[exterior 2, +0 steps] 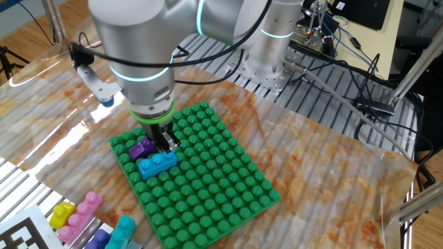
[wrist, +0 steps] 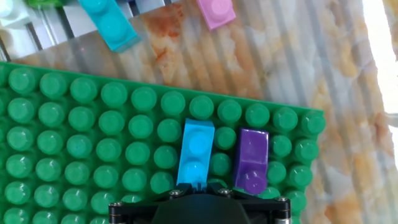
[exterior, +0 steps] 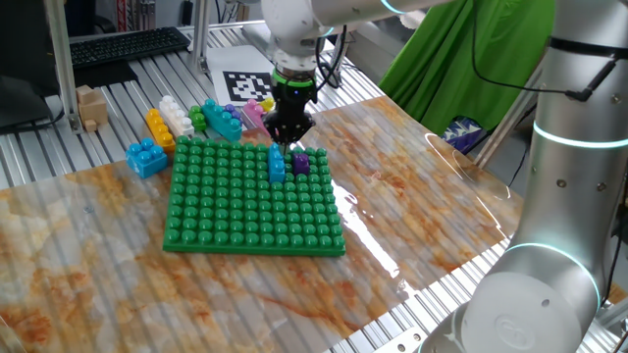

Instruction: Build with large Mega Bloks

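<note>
Currently the gripper [exterior: 291, 138] hangs just above the green baseplate [exterior: 226, 211], fingers together and holding nothing. Directly below it a blue brick [wrist: 196, 154] sits on the plate's studs, with a purple brick [wrist: 252, 160] just to its right in the hand view. Loose bricks [exterior: 177, 120] lie off the plate at upper left of one fixed view.

Hidden and cut-off parts

We lose the blue brick's [wrist: 196, 155] near end behind the gripper [wrist: 199, 208], whose fingertips stay unseen.
</note>
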You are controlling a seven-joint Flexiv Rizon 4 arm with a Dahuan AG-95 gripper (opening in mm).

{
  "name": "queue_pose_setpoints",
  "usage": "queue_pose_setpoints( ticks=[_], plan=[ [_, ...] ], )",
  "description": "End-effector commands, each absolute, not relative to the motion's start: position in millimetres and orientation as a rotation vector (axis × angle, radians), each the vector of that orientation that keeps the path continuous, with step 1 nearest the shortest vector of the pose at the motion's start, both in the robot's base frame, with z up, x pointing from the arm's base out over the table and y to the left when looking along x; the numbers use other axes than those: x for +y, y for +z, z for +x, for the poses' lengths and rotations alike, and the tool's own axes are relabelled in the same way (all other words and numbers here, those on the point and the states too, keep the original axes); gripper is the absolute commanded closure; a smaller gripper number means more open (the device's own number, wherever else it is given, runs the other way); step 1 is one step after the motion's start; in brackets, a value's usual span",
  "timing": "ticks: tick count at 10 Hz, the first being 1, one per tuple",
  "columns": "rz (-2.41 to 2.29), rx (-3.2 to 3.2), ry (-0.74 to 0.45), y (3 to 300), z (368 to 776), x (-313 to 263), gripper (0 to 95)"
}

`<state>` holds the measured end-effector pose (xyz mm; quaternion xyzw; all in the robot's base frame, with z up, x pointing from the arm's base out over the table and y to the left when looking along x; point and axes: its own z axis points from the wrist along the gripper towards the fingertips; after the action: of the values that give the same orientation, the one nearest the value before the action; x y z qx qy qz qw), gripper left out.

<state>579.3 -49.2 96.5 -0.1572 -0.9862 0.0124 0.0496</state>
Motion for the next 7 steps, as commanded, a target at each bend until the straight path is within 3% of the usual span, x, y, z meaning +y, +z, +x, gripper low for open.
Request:
queue_pose_setpoints(
  ticks=[1,5,7],
  plan=[
    [-0.483,-3.007,0.031,98.4,582.4,-48.8,95.0],
    [-0.484,-3.043,0.002,62.7,593.9,-47.9,95.0],
    [-0.477,-3.022,-0.001,67.6,591.7,-49.3,95.0]
  ],
)
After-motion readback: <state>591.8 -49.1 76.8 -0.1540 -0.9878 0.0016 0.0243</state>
